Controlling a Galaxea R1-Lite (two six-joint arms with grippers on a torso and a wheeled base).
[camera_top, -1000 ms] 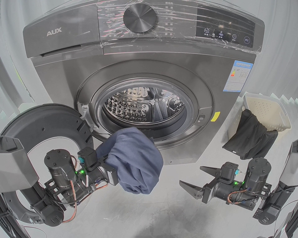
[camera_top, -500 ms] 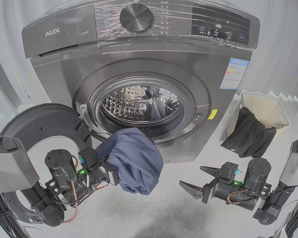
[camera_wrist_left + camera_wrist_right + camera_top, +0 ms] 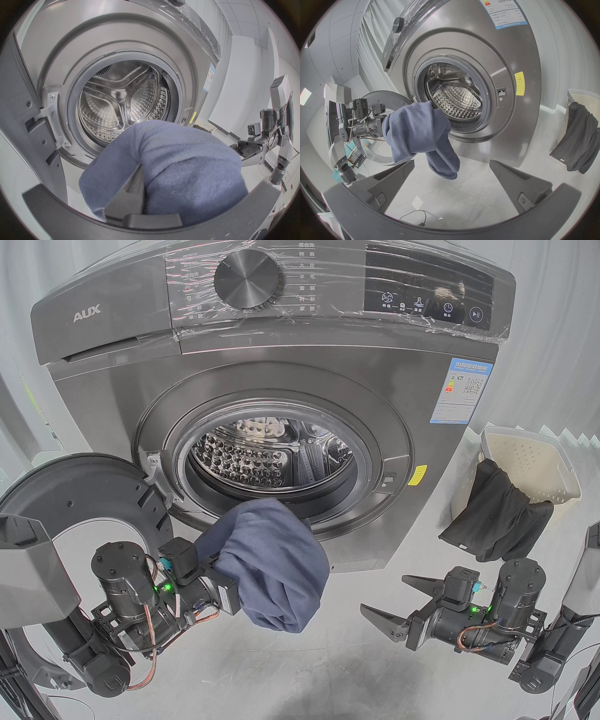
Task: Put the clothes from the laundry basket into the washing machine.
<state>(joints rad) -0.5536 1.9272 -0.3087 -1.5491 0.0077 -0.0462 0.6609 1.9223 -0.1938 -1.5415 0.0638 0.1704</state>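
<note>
My left jaws are clenched on the blue garment [image 3: 272,565], which hangs bunched over them at the lower centre of the head view; one finger [image 3: 129,190] shows from under the cloth in the left wrist view, the rest being covered; the garment's upper fold lies against the lower lip of the open port of the washing machine [image 3: 106,396] as the head view shows it, though I cannot tell whether cloth and lip touch; its lower end hangs off the floor [image 3: 325,671]; beyond the fold the drum [image 3: 250,452] shows its perforated steel wall and ribs; the door [image 3: 75,490] stands swung wide at the left of the frame, behind my left arm; my right jaws are released and spread wide with nothing between them, at the lower right of the head view, pointing toward the frame's centre and well apart from the blue garment; the laundry basket [image 3: 565,480], cream and perforated, sits at the right edge of the frame just beside the machine's side; a black garment [image 3: 494,515] is draped over its near rim and hangs down its outside; clear plastic film [image 3: 325,277] wraps the control panel at the top of the frame, around the round knob [image 3: 247,279].
</note>
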